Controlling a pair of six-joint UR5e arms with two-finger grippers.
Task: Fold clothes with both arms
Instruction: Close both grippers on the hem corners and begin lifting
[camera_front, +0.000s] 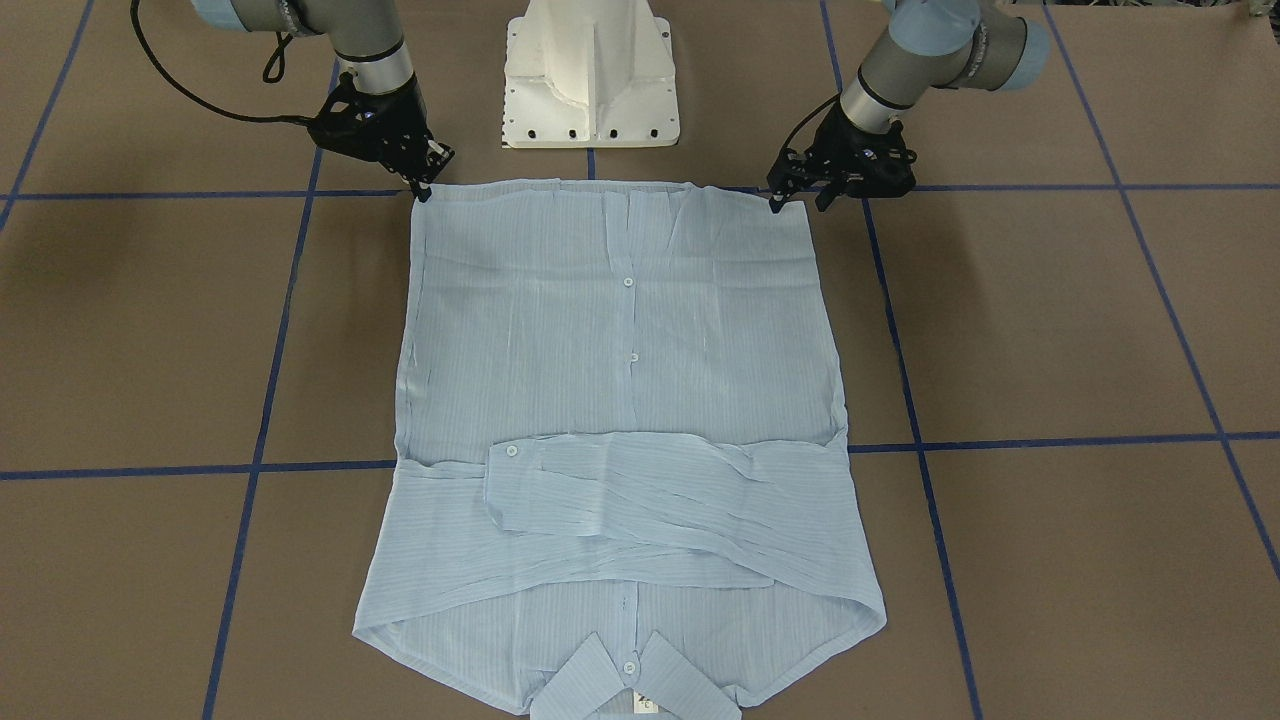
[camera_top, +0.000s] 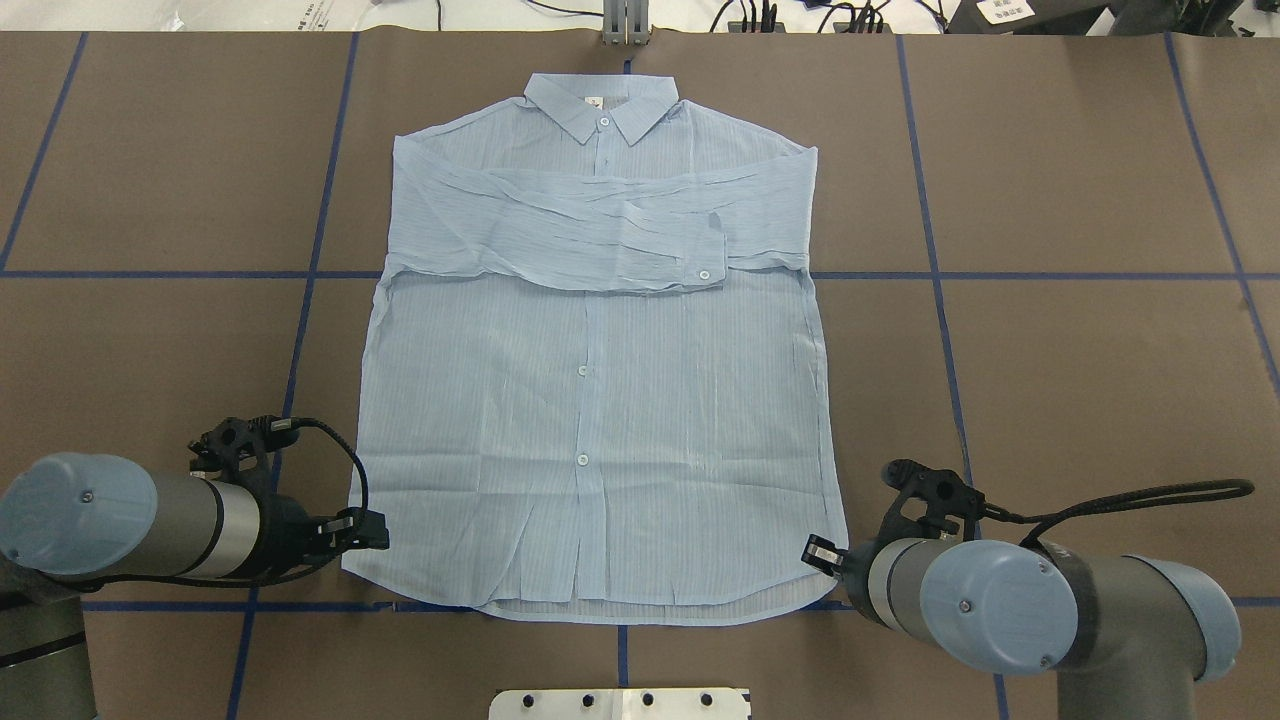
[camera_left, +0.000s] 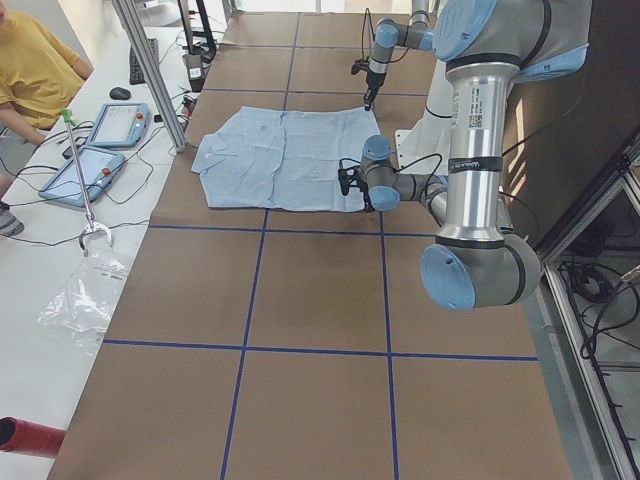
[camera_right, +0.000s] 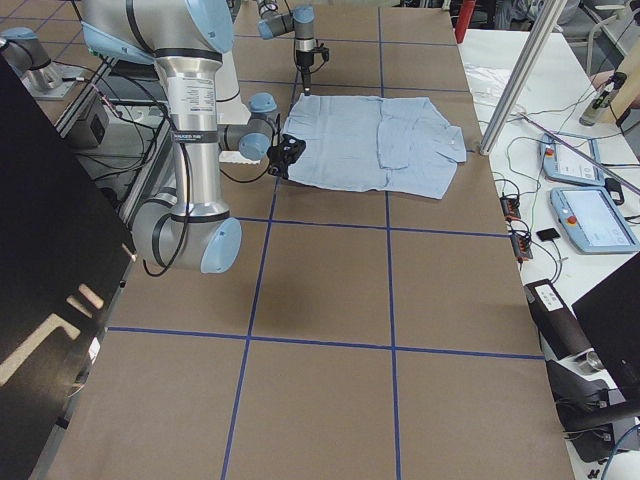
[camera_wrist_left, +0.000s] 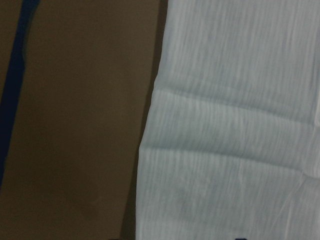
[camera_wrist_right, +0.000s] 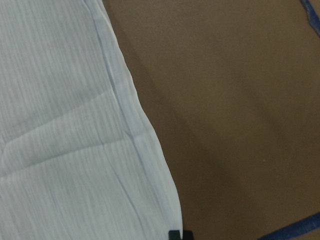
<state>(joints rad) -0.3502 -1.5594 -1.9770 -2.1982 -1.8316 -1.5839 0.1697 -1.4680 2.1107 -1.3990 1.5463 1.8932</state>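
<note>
Pale-blue striped shirt (camera_top: 600, 400): flat mid-tabletop, collar toward the far edge. My left gripper (camera_front: 798, 203): spread, at one hem corner. My right gripper (camera_front: 428, 185): shut, at the other. Hazard: thin cloth slipping, single-layer pinch.

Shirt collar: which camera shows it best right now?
Overhead exterior: the collar lies whole and flat. Front-facing crops it at the frame's bottom edge; side views show it tiny; wrist cameras miss it.

I list the shirt (camera_front: 620, 330): thin woven cloth, matt, finely striped, lightly creased. Table (camera_front: 1050, 320): matt brown, paper-like cover, smooth. Left arm (camera_top: 215, 528): satin grey metal sleeve
</note>
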